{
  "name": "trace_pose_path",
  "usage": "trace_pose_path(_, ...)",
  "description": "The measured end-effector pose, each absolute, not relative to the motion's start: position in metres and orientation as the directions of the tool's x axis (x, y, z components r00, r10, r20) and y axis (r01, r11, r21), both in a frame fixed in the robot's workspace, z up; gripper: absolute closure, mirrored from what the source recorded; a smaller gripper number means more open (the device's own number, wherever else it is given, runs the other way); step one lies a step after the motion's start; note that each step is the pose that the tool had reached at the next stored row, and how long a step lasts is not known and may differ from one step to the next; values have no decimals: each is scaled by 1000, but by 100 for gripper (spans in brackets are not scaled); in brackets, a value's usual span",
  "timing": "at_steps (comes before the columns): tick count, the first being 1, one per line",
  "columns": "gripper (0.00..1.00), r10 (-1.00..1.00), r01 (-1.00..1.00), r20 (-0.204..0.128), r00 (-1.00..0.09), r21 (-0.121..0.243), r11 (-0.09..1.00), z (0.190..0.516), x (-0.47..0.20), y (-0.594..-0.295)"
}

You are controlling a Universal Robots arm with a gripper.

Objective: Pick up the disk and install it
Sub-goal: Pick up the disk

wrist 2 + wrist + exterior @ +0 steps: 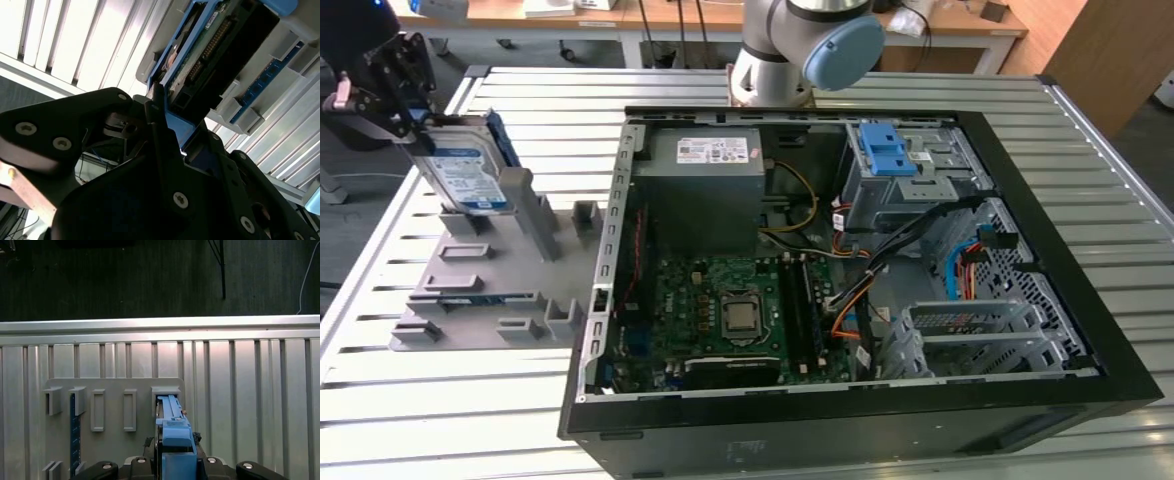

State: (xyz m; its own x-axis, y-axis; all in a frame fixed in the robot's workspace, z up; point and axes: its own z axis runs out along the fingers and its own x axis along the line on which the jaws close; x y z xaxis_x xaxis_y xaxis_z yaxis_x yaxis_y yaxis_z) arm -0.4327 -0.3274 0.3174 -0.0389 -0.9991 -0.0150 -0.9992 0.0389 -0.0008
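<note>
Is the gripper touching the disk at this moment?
Touching. In the second wrist view the gripper clamps the blue bracket of the disk, with no gap.

Disk [464, 172]: silver body, white-and-blue label, blue carrier frame; green board edge in second wrist view.
Gripper [414, 125]: black, silver screws.
Rack [500, 290]: plain grey, blue strip in one slot.
Table [440, 410]: silver, ribbed stripe pattern.
Case [854, 435]: black shell, grey inside.
Motherboard [720, 310]: green.
PSU [707, 180]: grey, white sticker.
Cage [907, 175]: grey, one blue latch.
Cables [854, 300]: orange, yellow, black, blue.
Arm [781, 60]: grey, light-blue cap.
Floor [125, 280]: dark grey.
</note>
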Motion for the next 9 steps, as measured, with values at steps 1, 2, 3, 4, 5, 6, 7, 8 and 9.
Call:
trace_pose_path(1, 64, -999, -999, -15, -39, -1, 39, 319, -433, -327)
trace_pose_path(2, 64, -999, -999, -15, -39, -1, 39, 320, -433, -327)
trace_pose_path(3, 64, -999, -999, -15, -39, -1, 39, 321, -433, -327)
trace_pose_path(4, 64, -999, -999, -15, -39, -1, 39, 322, -433, -327)
trace_pose_path(5, 64, -999, -999, -15, -39, -1, 39, 324, -433, -327)
trace_pose_path(6, 64, -999, -999, -15, -39, -1, 39, 325, -433, -327)
trace_pose_path(7, 64, -999, -999, -15, -39, -1, 39, 326, -433, -327)
trace_pose_path(8, 64, -999, -999, -15, -39, -1, 39, 328, -433, -327)
trace_pose_path(9, 64, -999, -999, -15, -39, -1, 39, 329, -433, -327)
